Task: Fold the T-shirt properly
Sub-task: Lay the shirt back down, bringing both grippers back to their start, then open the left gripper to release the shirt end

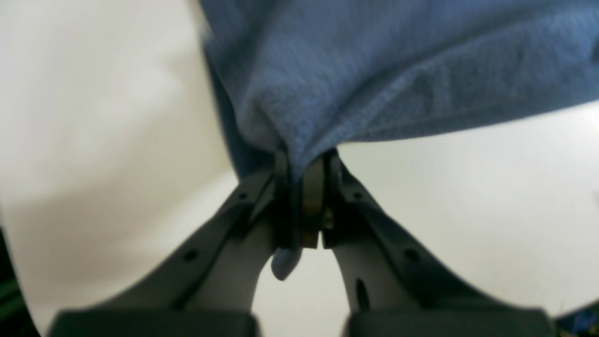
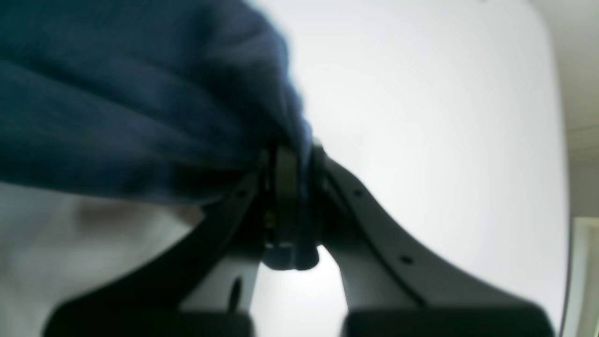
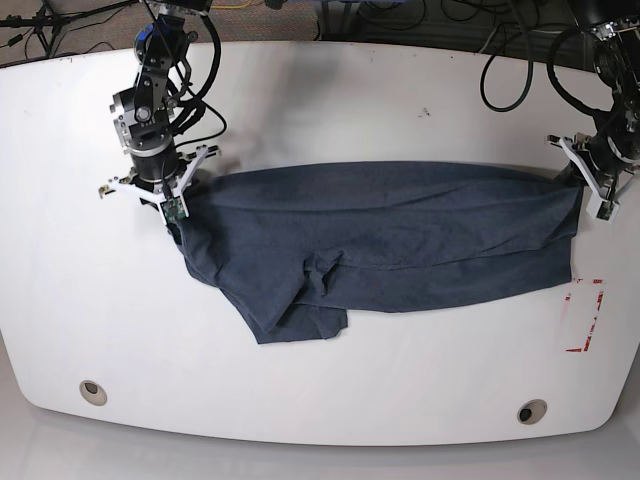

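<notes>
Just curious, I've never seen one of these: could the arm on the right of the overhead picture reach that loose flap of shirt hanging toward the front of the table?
Probably not now: the left pincer is shut on the T-shirt, far from that flap.

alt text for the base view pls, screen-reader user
Overhead view: a navy T-shirt is stretched sideways across a white table, pinched at each end by a robot arm. The right gripper holds the image-left end, the left gripper the image-right end. A loose flap of cloth sags toward the near edge; red tape marks sit at lower right.
</notes>
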Tool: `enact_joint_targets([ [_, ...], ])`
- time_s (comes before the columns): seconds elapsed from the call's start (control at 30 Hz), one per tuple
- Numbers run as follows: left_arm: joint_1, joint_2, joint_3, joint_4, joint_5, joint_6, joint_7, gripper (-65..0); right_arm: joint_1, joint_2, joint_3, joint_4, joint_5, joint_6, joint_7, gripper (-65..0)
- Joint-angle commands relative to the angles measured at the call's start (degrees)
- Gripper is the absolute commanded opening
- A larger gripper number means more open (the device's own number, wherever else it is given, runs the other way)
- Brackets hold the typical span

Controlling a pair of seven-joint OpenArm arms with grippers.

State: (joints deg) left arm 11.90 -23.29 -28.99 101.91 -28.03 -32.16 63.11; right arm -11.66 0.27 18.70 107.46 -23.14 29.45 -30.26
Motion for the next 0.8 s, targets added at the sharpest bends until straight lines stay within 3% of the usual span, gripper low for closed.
enact_joint_targets([
  [0.0, 1.4, -1.3, -0.3, 0.9, -0.2, 0.0, -1.3, -65.0, -1.5, 0.3, 0.2, 1.1, 0.1, -0.8, 2.4, -65.0],
  [0.33, 5.5, -1.7, -0.3, -1.6, -0.1, 0.0, -1.4, -65.0, -5.6, 0.2, 0.2, -1.7, 0.1, -0.8, 2.9, -65.0],
  [0.57, 6.1, -2.3, -0.3, -5.2, 4.2, -0.1, -1.4, -65.0, -6.6, 0.4, 0.2, -3.5, 0.1, -0.8, 3.7, -65.0],
  [0.77, 6.2, -2.2, -0.3, -5.7, 6.0, -3.0, -1.4, -65.0, -7.4, 0.4, 0.2, -3.9, 0.1, -0.8, 4.1, -65.0],
])
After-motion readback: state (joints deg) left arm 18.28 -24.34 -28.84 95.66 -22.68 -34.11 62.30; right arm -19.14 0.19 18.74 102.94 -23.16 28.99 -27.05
